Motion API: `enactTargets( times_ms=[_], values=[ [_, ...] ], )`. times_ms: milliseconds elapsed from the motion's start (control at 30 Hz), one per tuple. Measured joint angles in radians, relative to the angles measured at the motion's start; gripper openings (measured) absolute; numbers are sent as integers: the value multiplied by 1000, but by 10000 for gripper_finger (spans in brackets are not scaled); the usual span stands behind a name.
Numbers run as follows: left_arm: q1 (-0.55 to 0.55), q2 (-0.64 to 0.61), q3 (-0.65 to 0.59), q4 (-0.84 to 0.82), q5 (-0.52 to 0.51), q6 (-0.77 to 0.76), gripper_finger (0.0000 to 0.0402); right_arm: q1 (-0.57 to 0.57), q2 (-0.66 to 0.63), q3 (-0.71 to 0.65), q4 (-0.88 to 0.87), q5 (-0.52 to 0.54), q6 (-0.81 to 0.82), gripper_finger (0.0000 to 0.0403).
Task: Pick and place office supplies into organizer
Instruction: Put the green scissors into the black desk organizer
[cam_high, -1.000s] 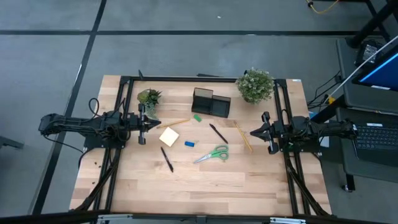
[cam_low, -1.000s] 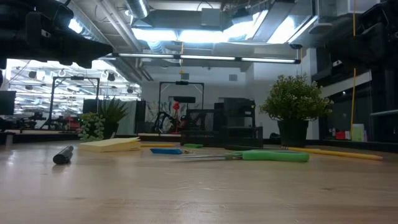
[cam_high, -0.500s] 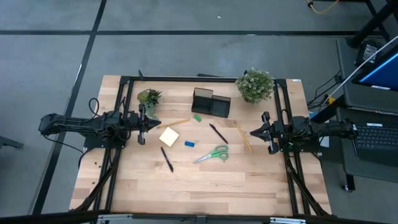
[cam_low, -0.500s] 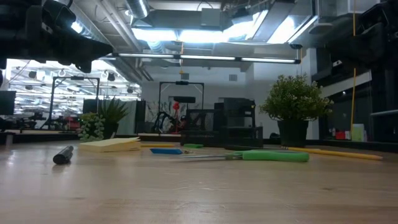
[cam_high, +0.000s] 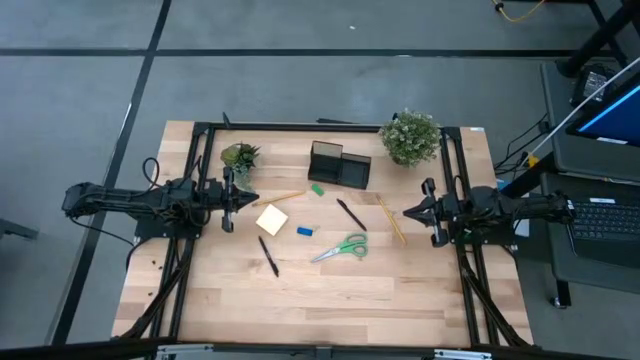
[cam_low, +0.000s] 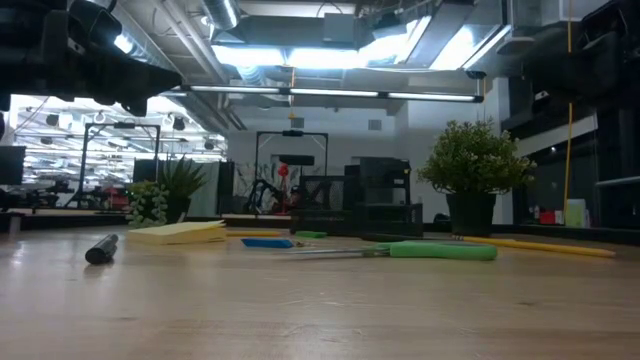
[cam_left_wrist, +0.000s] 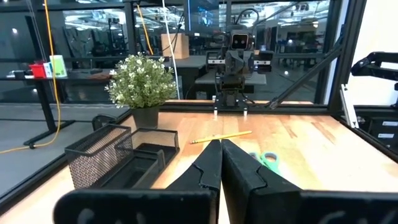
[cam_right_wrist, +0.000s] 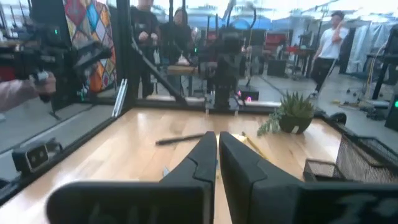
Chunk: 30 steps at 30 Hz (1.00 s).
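Table (cam_high: 330, 300) was seen from above with nothing yet sorted; task judged not started. Both arms were parked level at opposite table edges, likely a start pose kept clear of the items. Left gripper (cam_high: 231, 199) was held beside the small plant (cam_high: 239, 156), jaws together, nothing clamped. Right gripper (cam_high: 412, 211) was held just past the pencil (cam_high: 391, 219), jaws nearly together with a thin gap, nothing held.

Large plant (cam_high: 410, 136) was set at the far right, apart from the work zone. Organizer (cam_high: 338, 163) was placed far-centre, between the plants, within reach of both arms.

Supplies were scattered near-side of it: scissors (cam_high: 342, 247), sticky-note pad (cam_high: 271, 219), two pens (cam_high: 350, 214) (cam_high: 268, 255), second pencil (cam_high: 281, 198), blue eraser (cam_high: 305, 231), green eraser (cam_high: 316, 189) just beside the organizer.
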Motion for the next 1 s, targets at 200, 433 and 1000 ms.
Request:
enactTargets(
  times_ms=[200, 433, 1000],
  values=[
    [0, 0, 0, 0, 4, -40, 3, 0, 0, 0, 42, 0, -2, 5],
    [0, 0, 0, 0, 37, -23, 4, 0, 0, 0, 44, 8, 76, 9],
    [0, 7, 88, -24, 16, 73, 2, 0, 100, 197, -73, 13, 50, 2]
  ],
)
